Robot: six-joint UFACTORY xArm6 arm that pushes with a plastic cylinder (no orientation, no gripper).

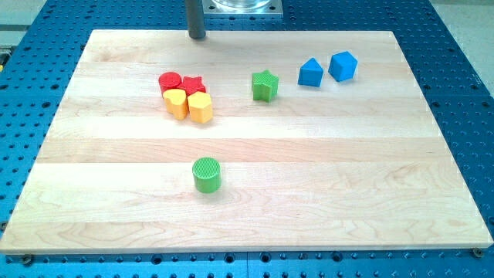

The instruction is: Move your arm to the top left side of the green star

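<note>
Wooden table [247, 201] on blue perforated base. No fingers on arm, only rod; tip [197, 35] at table's top edge, well apart from green star [264, 85], up-left of it. Red/yellow cluster [186, 96] left of star; blue blocks [327, 69] right.

Looked like a robotics lab bench. A wooden board [247, 193] sat on a blue metal breadboard [463, 93] with a regular grid of mounting holes, typical lab fixture. A metal arm base [241, 6] stood at the view's top edge.
</note>
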